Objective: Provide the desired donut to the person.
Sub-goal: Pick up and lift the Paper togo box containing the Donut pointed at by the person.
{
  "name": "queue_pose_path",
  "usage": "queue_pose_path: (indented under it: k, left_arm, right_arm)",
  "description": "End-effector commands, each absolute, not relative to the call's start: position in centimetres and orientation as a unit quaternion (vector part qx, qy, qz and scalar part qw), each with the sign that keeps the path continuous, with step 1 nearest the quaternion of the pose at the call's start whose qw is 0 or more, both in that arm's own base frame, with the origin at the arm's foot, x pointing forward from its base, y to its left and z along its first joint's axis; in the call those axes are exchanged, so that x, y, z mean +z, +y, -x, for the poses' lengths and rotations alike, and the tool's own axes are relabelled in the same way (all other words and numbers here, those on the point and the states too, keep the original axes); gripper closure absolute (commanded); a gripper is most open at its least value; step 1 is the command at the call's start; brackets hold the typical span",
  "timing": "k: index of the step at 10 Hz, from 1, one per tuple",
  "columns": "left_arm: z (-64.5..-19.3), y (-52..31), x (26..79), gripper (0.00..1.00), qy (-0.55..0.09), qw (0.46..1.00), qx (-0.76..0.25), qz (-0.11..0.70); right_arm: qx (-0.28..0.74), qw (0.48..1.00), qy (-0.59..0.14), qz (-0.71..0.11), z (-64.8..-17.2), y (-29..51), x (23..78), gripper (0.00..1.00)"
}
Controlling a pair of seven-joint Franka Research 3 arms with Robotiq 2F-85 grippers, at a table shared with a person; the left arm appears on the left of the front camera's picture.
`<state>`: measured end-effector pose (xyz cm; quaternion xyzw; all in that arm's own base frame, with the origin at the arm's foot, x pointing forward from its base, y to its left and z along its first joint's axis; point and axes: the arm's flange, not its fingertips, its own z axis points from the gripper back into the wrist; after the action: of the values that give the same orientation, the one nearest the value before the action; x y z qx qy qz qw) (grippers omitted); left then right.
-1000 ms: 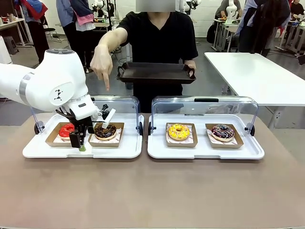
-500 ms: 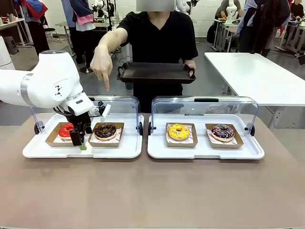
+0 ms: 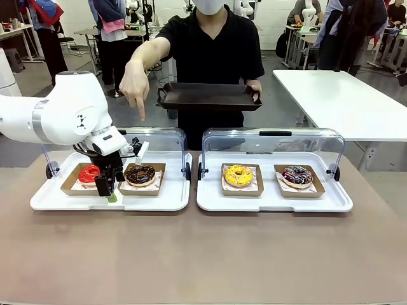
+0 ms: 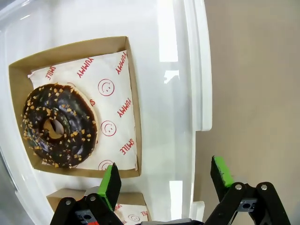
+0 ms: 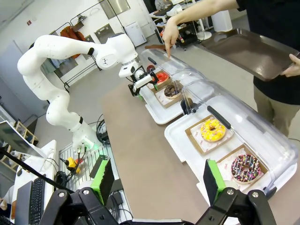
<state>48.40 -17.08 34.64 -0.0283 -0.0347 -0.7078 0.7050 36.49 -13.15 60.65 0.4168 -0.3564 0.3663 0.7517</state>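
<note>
Above white tray [image 3: 63,201], left pincer [image 3: 107,191] points straight down, spread wide, empty

White left arm [image 3: 63,117], rounded shells, grey band and small black mark above the black left gripper [image 4: 166,176]; green pads [image 4: 110,180], silver screws behind. person [image 3: 213,51]: black short-sleeved V-neck, white mask.

On the desk [image 3: 203,254], the left tray [image 3: 44,202] lay beside the right tray [image 3: 210,204]; each held two boxed donuts [image 3: 238,175]. The person [image 3: 213,51] stood behind.
</note>
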Motion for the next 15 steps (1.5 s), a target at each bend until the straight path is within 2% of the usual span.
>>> queue_pose_path:
  k: [1, 15]
  left_arm:
    - [-49.3, -17.2, 34.5, 0.00, -0.026, 0.698, -0.715, 0.037]
    - [-51.3, -16.4, 32.9, 0.00, -0.011, 0.709, -0.705, 0.031]
  right_arm:
    - [0.368, 0.746, -0.360, -0.422, -36.5, -13.2, 60.7, 0.00]
    - [0.368, 0.746, -0.360, -0.422, -36.5, -13.2, 60.7, 0.00]
